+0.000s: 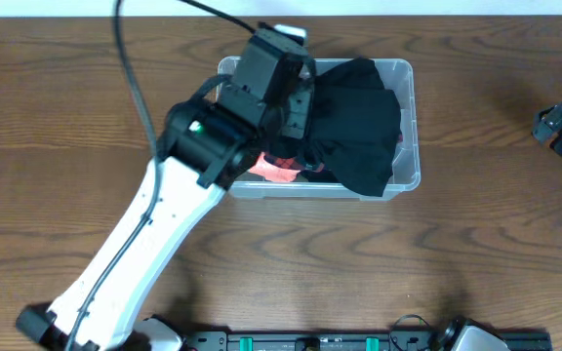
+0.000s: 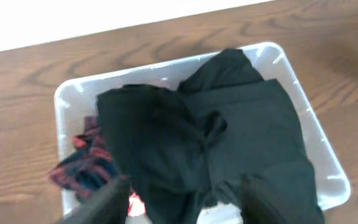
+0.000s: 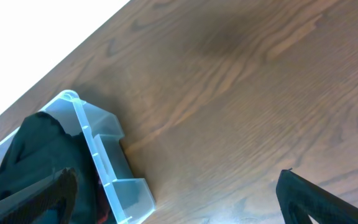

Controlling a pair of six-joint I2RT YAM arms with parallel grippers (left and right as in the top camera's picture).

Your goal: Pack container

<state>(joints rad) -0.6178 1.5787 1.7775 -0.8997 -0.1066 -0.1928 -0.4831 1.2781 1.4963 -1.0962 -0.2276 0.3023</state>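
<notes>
Hovering over the container (image 1: 410, 117), upper centre, left gripper (image 2: 185, 186) gapes above black cloth (image 2: 229, 143) (right gripper (image 3: 178, 177) too, far right).

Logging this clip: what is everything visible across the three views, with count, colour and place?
container: one, clear plastic, on the far middle of the table.
black garment: one, black, fills most of the container.
plaid cloth: one, red and dark blue, in the container's left end, partly under the black garment.
table: one, brown wood, under everything.
cable: one, black, runs from the far edge to the left arm.
left arm: one, white and black, reaches over the container.
left claw: one, black, open above the black garment.
right claw: one, black, open over bare table, right of the container.
</notes>
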